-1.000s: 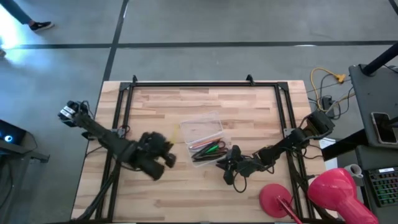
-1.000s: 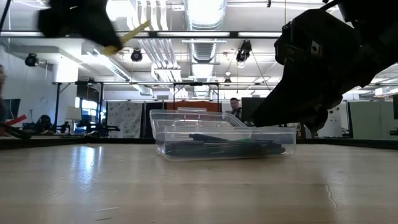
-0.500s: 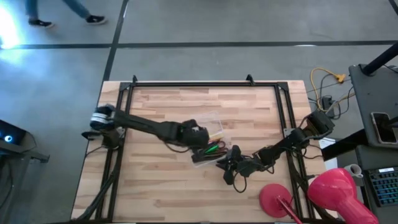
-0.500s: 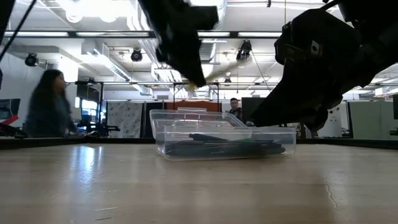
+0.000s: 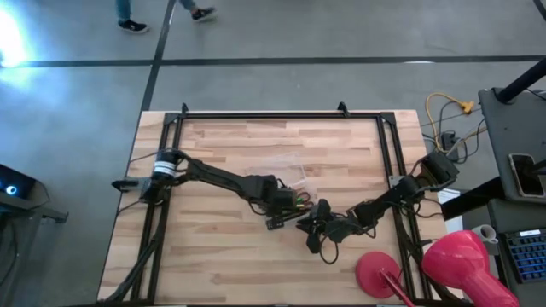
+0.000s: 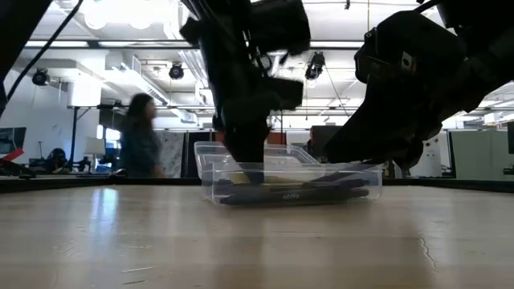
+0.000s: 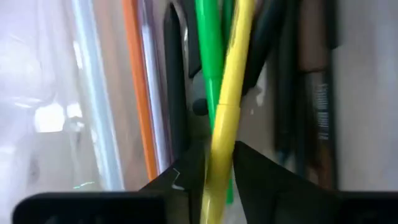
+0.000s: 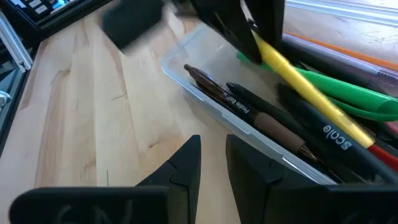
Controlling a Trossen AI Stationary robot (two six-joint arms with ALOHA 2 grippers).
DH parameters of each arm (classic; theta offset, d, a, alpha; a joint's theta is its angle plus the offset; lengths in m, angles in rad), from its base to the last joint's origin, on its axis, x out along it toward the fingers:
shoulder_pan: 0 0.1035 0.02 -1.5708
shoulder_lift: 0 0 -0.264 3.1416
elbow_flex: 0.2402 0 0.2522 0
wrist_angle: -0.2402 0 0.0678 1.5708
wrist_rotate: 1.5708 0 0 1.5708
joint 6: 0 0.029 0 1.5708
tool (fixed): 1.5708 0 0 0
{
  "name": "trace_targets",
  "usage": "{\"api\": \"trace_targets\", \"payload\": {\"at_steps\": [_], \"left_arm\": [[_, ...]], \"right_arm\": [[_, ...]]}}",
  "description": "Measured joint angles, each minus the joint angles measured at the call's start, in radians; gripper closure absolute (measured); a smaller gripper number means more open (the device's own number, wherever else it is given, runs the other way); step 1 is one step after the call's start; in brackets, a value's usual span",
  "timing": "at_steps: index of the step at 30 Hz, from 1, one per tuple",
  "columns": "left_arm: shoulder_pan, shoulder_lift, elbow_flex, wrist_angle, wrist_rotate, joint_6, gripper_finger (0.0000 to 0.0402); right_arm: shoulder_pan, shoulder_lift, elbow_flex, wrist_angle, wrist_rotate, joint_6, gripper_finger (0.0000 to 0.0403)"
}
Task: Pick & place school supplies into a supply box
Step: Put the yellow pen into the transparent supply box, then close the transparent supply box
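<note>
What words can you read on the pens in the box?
"Pilot", probably: white letters on the brown pen in the box, a bit blurred.
White letters on the black pen beside it: too blurred to read for sure.
White print on a dark pen in the low view: too small to read.
Nothing else has words that can be read.

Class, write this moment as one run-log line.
left gripper: shut on yellow pen, inside supply box | right gripper: nearly shut, beside box | green pen: in box
</note>
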Motion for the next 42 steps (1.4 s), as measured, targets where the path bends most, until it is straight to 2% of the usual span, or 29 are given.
{"api": "trace_targets", "payload": {"at_steps": [6,10,12,14,16,19,22,25,27,31,33,35,38,42], "left_arm": [[-0.002,-0.097,0.003,-0.065,-0.026,-0.044,0.0319],[-0.003,-0.217,-0.019,-0.099,-0.029,-0.078,0.0318],[-0.001,-0.283,-0.051,-0.098,-0.091,-0.102,0.0318],[0.02,-0.346,-0.109,-0.092,-0.214,-0.137,0.0318],[0.08,-0.406,-0.183,-0.087,-0.261,-0.22,0.0318],[0.202,-0.517,-0.304,-0.046,-0.239,-0.376,0.0323],[0.304,-0.664,-0.432,0.089,-0.227,-0.459,0.0334],[0.411,-0.796,-0.548,0.271,-0.17,-0.473,0.0348],[0.495,-0.846,-0.609,0.355,-0.074,-0.472,0.0356],[0.653,-0.811,-0.698,0.407,0.21,-0.505,0.0363],[0.692,-0.747,-0.724,0.436,0.293,-0.539,0.0364],[0.714,-0.683,-0.728,0.447,0.327,-0.547,0.0364],[0.73,-0.593,-0.707,0.45,0.323,-0.54,0.0364],[0.745,-0.471,-0.658,0.446,0.335,-0.457,0.0364]], "right_arm": [[0.0,0.0,0.0,-0.001,0.0,0.0,0.0335],[0.0,0.0,0.0,-0.001,0.0,0.0,0.0335],[0.0,0.0,0.0,-0.001,0.0,0.0,0.0335],[0.0,0.0,0.0,-0.002,0.0,0.0,0.0335],[0.0,0.0,0.0,-0.001,0.0,0.0,0.0335],[0.0,0.0,0.0,-0.001,0.0,0.0,0.0335],[0.0,0.0,0.0,-0.001,0.0,0.0,0.0335],[0.0,0.0,0.0,-0.001,0.0,0.0,0.0335],[0.0,0.0,0.0,-0.001,0.0,0.0,0.0335],[0.0,0.0,0.0,-0.001,0.0,0.0,0.0335],[0.0,0.0,0.0,-0.001,0.0,0.0,0.0335],[0.0,0.0,0.0,-0.001,0.0,0.0,0.0335],[0.0,0.0,0.0,-0.001,0.0,0.0,0.0335],[0.0,0.0,0.0,-0.001,0.0,0.0,0.0335]]}}
